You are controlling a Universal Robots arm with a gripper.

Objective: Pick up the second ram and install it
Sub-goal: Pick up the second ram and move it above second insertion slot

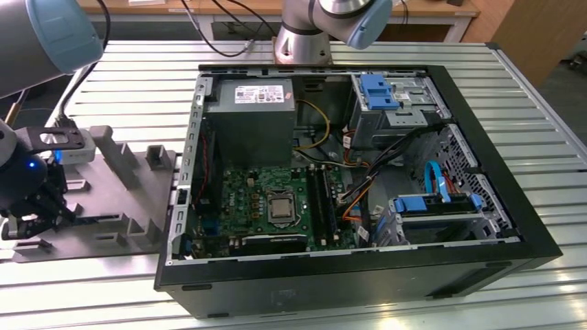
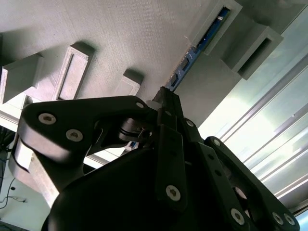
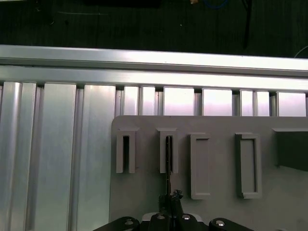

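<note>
Ribbed aluminium slats make up the bench (image 1: 513,82), which carries an open computer case (image 1: 367,289) and, at the exterior view's left, a grey holder plate (image 1: 119,206) with raised slots. The hand (image 1: 27,213) hangs over the left end of this plate, partly cut off by the frame edge, and the stick cannot be made out there. In the second wrist view the second ram (image 2: 186,62) stands on its edge, its far end sunk in a slot block so that part of its length is hidden. The hand (image 2: 164,98) has its fingers drawn together on the near end of the stick. In the first wrist view the ram (image 3: 168,163) appears as a thin dark line.
</note>
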